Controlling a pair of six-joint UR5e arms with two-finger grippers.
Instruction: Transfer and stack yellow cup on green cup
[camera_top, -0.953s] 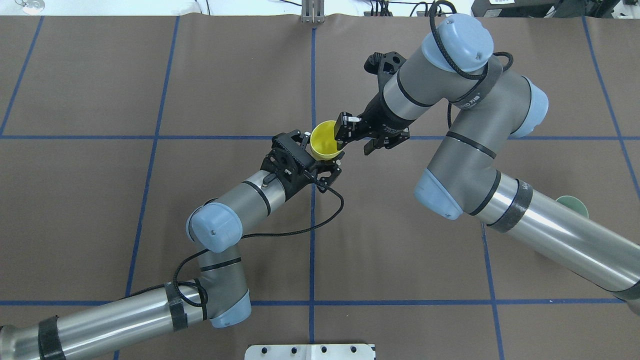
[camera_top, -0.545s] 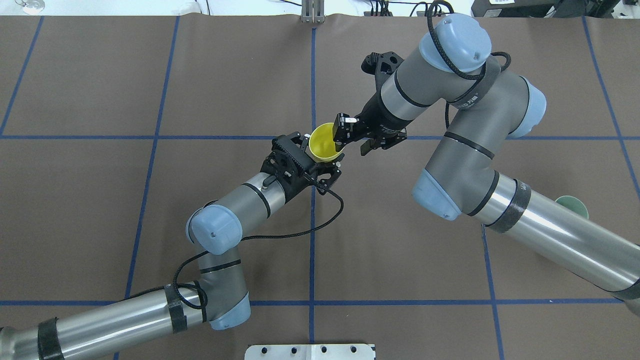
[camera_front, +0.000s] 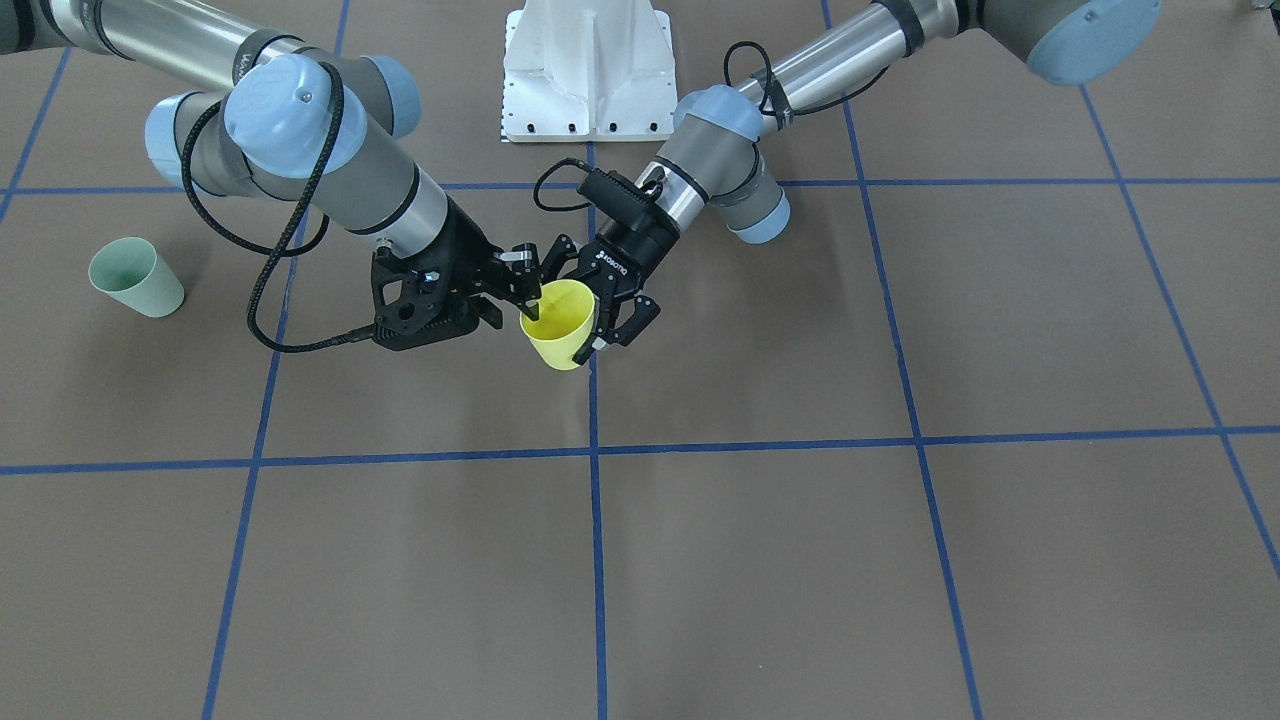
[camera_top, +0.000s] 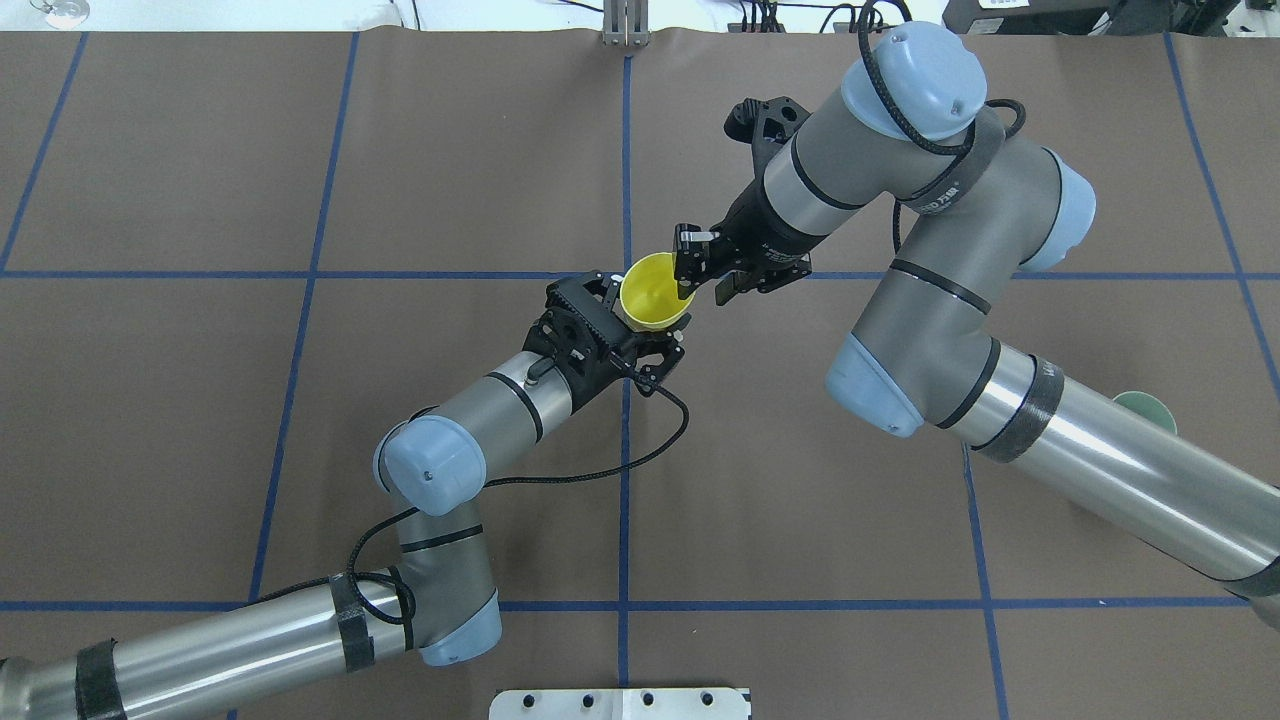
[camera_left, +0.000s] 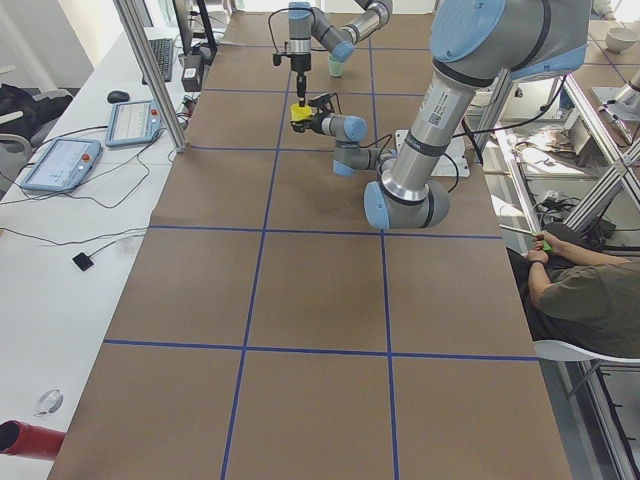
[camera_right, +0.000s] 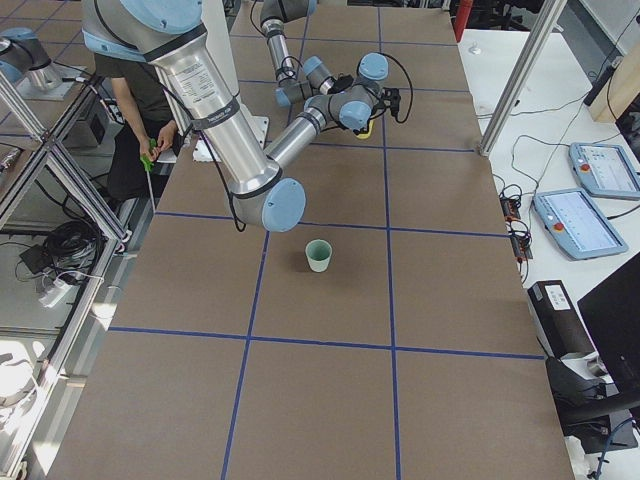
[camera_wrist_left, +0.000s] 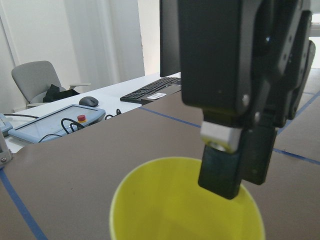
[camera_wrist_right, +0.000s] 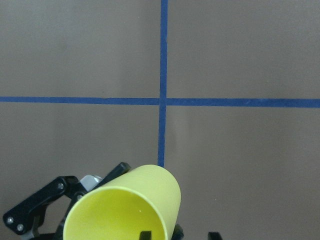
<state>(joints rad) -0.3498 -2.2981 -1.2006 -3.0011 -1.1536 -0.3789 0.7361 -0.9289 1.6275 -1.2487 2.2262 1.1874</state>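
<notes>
Yellow cup (camera_top: 650, 292) is up off the bench (camera_top: 800, 480), tilted, mouth open, just beside the blue tape cross (camera_wrist_right: 163, 101). Left fingers (camera_front: 620, 320) are closed round its body, one on each side, and they carry it. Right fingers (camera_top: 684, 272) are parted and straddle the rim: one tip dips inside the cup, the other hangs outside the wall, a gap showing. Green cup (camera_front: 135, 278) stands upright on the bench, well apart from the cross, out on the right arm's side.
</notes>
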